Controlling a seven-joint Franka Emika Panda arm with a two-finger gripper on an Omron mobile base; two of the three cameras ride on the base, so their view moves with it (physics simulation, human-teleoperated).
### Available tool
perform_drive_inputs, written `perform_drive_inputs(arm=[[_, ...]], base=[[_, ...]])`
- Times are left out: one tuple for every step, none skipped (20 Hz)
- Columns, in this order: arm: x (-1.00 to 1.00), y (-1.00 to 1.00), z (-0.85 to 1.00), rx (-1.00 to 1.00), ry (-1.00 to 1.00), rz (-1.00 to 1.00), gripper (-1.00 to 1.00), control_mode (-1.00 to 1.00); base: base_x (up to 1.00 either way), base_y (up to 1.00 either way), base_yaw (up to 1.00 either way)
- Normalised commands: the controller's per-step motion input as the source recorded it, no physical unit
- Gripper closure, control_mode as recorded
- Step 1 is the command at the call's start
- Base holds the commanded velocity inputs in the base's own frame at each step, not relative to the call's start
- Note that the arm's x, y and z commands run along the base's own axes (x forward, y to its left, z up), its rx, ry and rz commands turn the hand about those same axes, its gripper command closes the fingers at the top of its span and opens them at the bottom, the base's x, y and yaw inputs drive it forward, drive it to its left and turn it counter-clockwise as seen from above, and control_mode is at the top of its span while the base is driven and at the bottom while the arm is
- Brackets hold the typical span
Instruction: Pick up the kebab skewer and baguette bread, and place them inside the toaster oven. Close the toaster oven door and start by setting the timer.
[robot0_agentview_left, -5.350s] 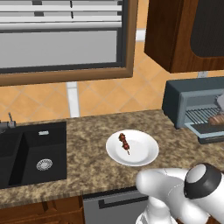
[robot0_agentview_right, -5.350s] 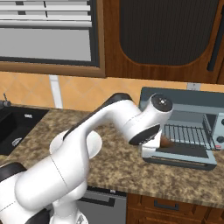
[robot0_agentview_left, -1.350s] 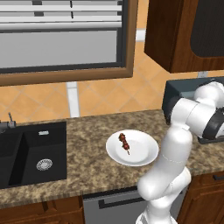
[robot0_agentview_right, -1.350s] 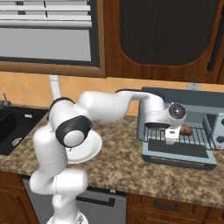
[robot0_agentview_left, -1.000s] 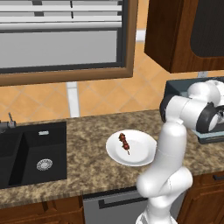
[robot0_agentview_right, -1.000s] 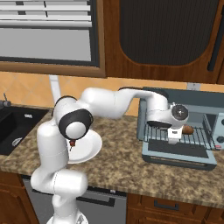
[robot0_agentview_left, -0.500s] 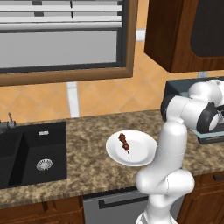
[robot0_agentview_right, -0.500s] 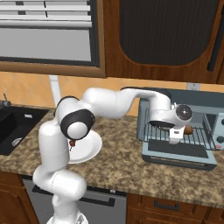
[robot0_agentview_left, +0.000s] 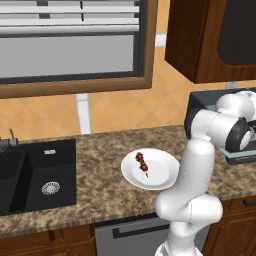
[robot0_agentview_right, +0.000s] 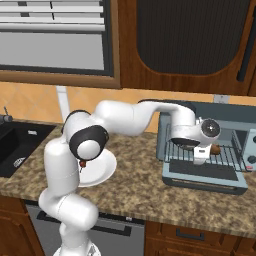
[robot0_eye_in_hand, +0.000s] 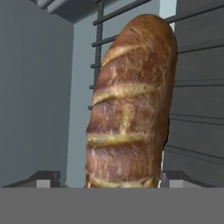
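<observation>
The baguette bread (robot0_eye_in_hand: 131, 105) lies on the wire rack (robot0_agentview_right: 227, 152) inside the blue-grey toaster oven (robot0_agentview_right: 235, 117); its brown end (robot0_agentview_right: 215, 149) pokes out past the hand. My gripper (robot0_eye_in_hand: 111, 179) is inside the oven, open. Its fingertips (robot0_eye_in_hand: 43, 178) stand wide on both sides of the loaf, with a gap on the left. The toaster oven door (robot0_agentview_right: 205, 172) hangs dropped down in front. The kebab skewer (robot0_agentview_left: 142, 162) rests on a white plate (robot0_agentview_left: 160, 175) on the counter, left of the oven.
A black sink (robot0_agentview_left: 35, 180) is set into the granite counter (robot0_agentview_left: 95, 150) at the far left. Dark wooden cabinets (robot0_agentview_right: 185, 40) hang above the oven. My own arm (robot0_agentview_right: 135, 115) stretches over the plate (robot0_agentview_right: 102, 172) toward the oven.
The arm has reached further into the oven, and the loaf now sits further back on the rack. Over the last half second the hand has barely moved.
</observation>
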Motion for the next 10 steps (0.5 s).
perform_drive_inputs(arm=[[0.00, 0.00, 0.03, 0.00, 0.00, 0.00, -1.00, -1.00], [-0.03, 0.00, 0.11, 0.00, 0.00, 0.00, -1.00, -1.00], [-0.20, -0.04, 0.14, 0.00, 0.00, 0.00, -1.00, -1.00], [-0.28, -0.11, 0.17, 0.00, 0.00, 0.00, -1.00, -1.00], [-0.39, -0.16, 0.19, 0.00, 0.00, 0.00, -1.00, -1.00], [-0.44, -0.14, 0.19, 0.00, 0.00, 0.00, -1.00, -1.00], [-0.44, -0.06, 0.16, 0.00, 0.00, 0.00, -1.00, -1.00], [-0.46, 0.00, 0.15, -0.02, 0.00, 0.00, -1.00, -1.00], [-0.51, 0.00, 0.14, -0.03, 0.00, 0.00, -1.00, -1.00], [-0.62, -0.04, 0.12, -0.02, 0.00, 0.00, -1.00, -1.00]], base=[[0.00, 0.00, 0.00], [0.00, 0.00, 0.00], [0.00, 0.00, 0.00], [0.00, 0.00, 0.00], [0.00, 0.00, 0.00], [0.00, 0.00, 0.00], [0.00, 0.00, 0.00], [0.00, 0.00, 0.00], [0.00, 0.00, 0.00], [0.00, 0.00, 0.00]])
